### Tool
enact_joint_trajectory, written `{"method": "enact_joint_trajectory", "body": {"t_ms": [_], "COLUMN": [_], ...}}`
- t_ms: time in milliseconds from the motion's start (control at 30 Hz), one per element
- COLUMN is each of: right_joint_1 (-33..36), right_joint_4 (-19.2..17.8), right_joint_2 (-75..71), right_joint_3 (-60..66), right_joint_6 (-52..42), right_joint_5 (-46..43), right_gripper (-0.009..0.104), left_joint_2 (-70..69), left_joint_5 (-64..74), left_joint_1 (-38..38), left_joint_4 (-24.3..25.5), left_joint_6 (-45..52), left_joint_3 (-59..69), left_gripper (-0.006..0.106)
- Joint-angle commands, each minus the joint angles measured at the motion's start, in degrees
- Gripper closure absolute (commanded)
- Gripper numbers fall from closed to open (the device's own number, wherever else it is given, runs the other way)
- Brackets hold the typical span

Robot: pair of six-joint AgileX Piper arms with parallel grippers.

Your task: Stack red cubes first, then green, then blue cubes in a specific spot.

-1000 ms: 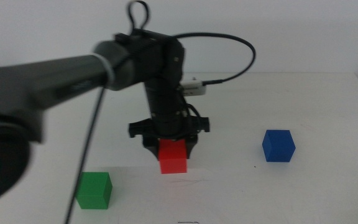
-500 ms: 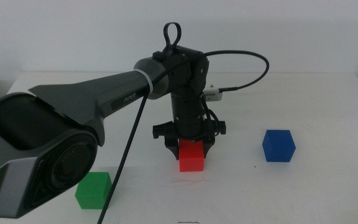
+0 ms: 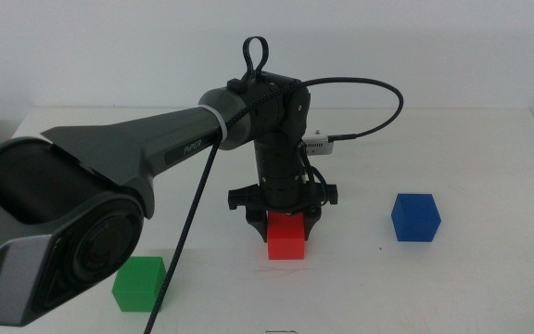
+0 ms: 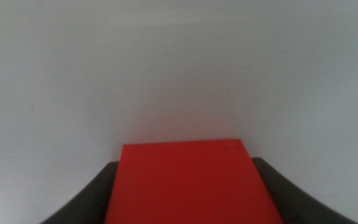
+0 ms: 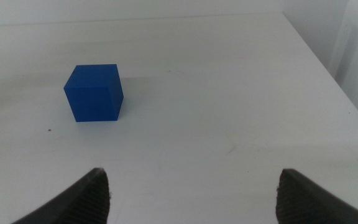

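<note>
White tabletop, plain and matte, with a pale wall behind its far edge.

Far left, middle view: the left arm enters large and dark from the picture's left side and reaches toward the table centre. A black cable hangs from it down past the near-left area.

Near left: green cube sits flat on the table close to the front edge, partly crossed by the cable. Nothing touches it. It is well apart from the other two cubes.

Centre: left gripper points straight down at the table. Its two dark jaws stand on either side of the red cube and are clamped on its upper part. The cube's lower edge appears to meet the table, with a thin shadow beneath; whether it is fully resting I cannot tell. The left wrist view confirms the grip: the red cube fills the space between the two jaws, a jaw pressed to each side, bare white table beyond.

Right: blue cube rests flat on the table, well apart from the red cube and untouched.

Right gripper, seen only in the right wrist view: jaws spread wide apart, holding nothing, above bare table. The blue cube lies beyond them.
</note>
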Motion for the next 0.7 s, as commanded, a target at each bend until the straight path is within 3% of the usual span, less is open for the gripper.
{"method": "enact_joint_trajectory", "body": {"t_ms": [0,67,367,433,500,633,667], "right_joint_1": [-0.43,-0.43,-0.43,-0.43,-0.43,-0.43,-0.43], "right_joint_4": [-0.47,-0.47,-0.47,-0.47,-0.47,-0.47,-0.47], "right_joint_2": [-1.12,-1.12,-1.12,-1.12,-1.12,-1.12,-1.12], "right_joint_3": [-1.02,-1.02,-1.02,-1.02,-1.02,-1.02,-1.02], "right_joint_6": [-0.68,-0.68,-0.68,-0.68,-0.68,-0.68,-0.68], "right_joint_5": [-4.13,-4.13,-4.13,-4.13,-4.13,-4.13,-4.13], "right_gripper": [0.008,0.008,0.008,0.008,0.008,0.008,0.008], "left_joint_2": [-3.54,-3.54,-4.0,-4.08,-4.08,-4.48,-4.77], "left_joint_5": [6.09,6.09,6.09,6.09,6.09,6.09,6.09], "left_joint_1": [-0.59,-0.59,-0.54,-0.54,-0.54,-0.54,-0.54], "left_joint_4": [-1.74,-1.74,-3.17,-3.17,-2.72,-0.94,-0.66], "left_joint_6": [0.28,0.26,0.93,1.05,1.05,1.05,1.23], "left_joint_3": [-0.77,-0.77,-0.86,-0.86,-0.86,-0.86,-0.86], "left_gripper": [0.102,0.1,0.07,0.059,0.03,0.007,0.007]}}
